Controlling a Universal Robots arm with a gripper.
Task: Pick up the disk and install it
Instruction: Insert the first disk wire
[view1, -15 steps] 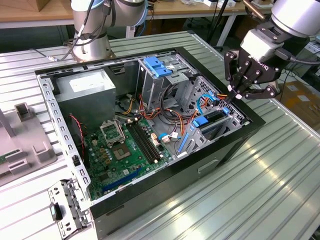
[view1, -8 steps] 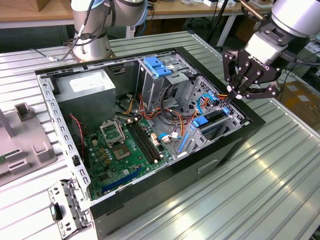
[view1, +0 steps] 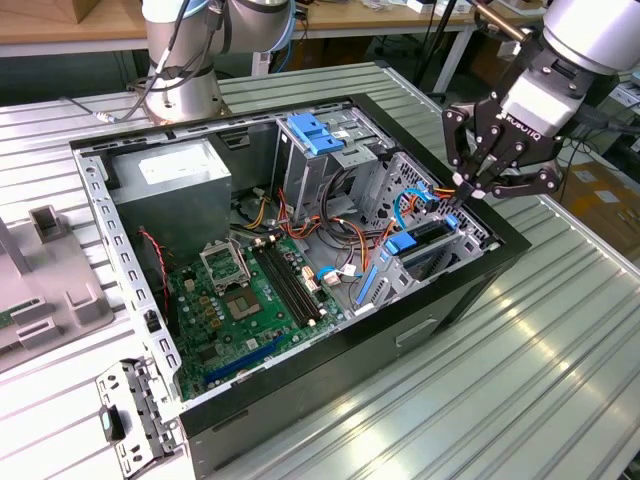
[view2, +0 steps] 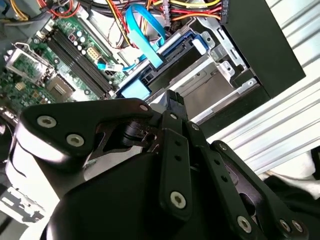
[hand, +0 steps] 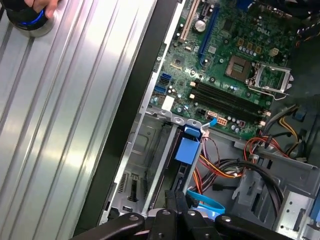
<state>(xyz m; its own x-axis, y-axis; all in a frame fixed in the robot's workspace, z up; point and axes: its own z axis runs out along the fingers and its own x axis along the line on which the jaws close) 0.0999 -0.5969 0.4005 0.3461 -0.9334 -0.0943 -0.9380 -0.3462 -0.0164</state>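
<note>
Installation looks far along: the flat disk with blue plastic rails (view1: 425, 238) sits slotted in the metal cage (view1: 405, 285) of the black computer case (view1: 330, 385), at the exterior view's right. The black end effector (view1: 466, 190), clenched empty in a pose suited to pressing, hovers just above.

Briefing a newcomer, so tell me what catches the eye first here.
The open computer case dominates the ribbed table, its green motherboard exposed. At the exterior view's right, the black gripper hangs just above the blue-railed disk standing in the drive bay by the case's edge.
</note>
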